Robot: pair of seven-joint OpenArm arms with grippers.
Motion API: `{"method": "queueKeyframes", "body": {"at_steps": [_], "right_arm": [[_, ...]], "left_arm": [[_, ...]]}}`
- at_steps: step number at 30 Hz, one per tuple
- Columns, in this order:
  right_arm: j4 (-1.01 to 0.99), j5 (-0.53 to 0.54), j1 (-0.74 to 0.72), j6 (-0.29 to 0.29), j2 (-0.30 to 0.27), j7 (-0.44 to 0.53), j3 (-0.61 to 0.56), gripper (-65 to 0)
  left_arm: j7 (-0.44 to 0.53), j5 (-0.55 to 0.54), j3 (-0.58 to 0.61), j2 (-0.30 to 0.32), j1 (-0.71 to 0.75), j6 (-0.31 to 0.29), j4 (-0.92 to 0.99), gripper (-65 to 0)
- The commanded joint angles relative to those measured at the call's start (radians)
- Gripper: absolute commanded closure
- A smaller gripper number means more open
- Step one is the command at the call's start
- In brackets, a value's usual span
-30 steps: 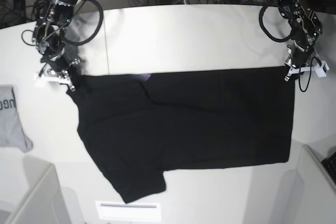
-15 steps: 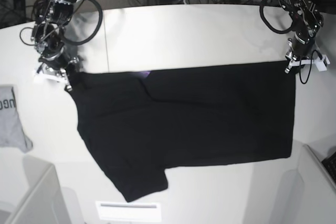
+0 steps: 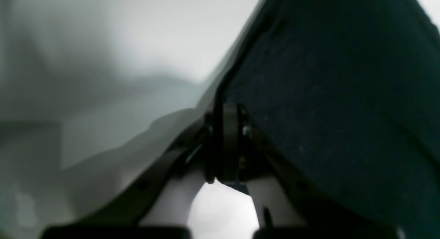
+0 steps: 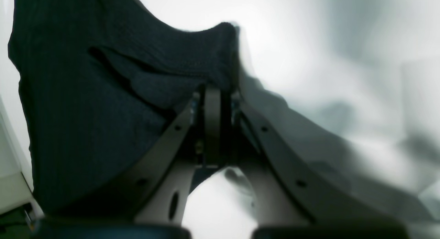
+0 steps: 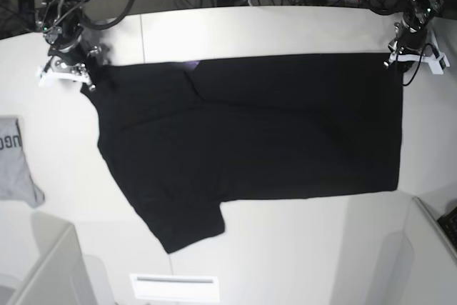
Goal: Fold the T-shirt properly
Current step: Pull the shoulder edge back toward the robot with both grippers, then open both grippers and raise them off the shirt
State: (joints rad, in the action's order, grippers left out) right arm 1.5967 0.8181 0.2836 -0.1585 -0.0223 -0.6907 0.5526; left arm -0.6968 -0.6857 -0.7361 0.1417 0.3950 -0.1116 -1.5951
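**A:** How do your claws stand?

**B:** Your left claw [image 5: 392,58] is pinched tight on one far corner of the T-shirt [image 5: 250,141]; in the left wrist view its claw [image 3: 225,111] has black cloth [image 3: 326,94] clamped right at the tips. Your right claw [image 5: 89,76] is closed just as narrowly on the other far corner, and the right wrist view shows that claw [image 4: 215,91] biting a bunched ridge of the cloth [image 4: 103,94].

**A:** Where is the T-shirt?

**B:** Spread flat and plain-side up across the white counter [image 5: 271,30], its far edge drawn straight between your two claws. One sleeve juts toward the near edge. A sliver of purple [image 5: 191,66] peeks out at the far edge.

**A:** What does the base view give you that the wrists don't?

**B:** The whole outline of the T-shirt, plus a grey garment [image 5: 16,162] lying well apart from it. The wrist views alone show you the pinch itself, though both are blurred.
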Motion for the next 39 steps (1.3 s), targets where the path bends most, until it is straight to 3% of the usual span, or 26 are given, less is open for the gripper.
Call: {"method": "queueKeyframes", "body": {"at_steps": [1,12,30,39], "right_arm": [[0.017,-0.004,0.003,-0.006,-0.012,-0.019,0.005,0.0],[0.150,-0.003,0.081,-0.006,-0.006,-0.051,0.005,0.0],[0.152,-0.003,0.105,-0.006,-0.006,-0.051,0.005,0.0],[0.153,-0.003,0.121,-0.006,-0.006,-0.053,-0.001,0.0]], "left_arm": [[0.022,-0.009,-0.009,0.017,0.009,-0.007,-0.024,0.0],[0.022,-0.009,-0.010,0.017,0.043,-0.007,-0.026,0.0],[0.022,-0.009,-0.013,0.017,0.052,-0.007,-0.026,0.0],[0.022,-0.006,-0.075,0.017,0.086,-0.007,-0.109,0.0]]}}
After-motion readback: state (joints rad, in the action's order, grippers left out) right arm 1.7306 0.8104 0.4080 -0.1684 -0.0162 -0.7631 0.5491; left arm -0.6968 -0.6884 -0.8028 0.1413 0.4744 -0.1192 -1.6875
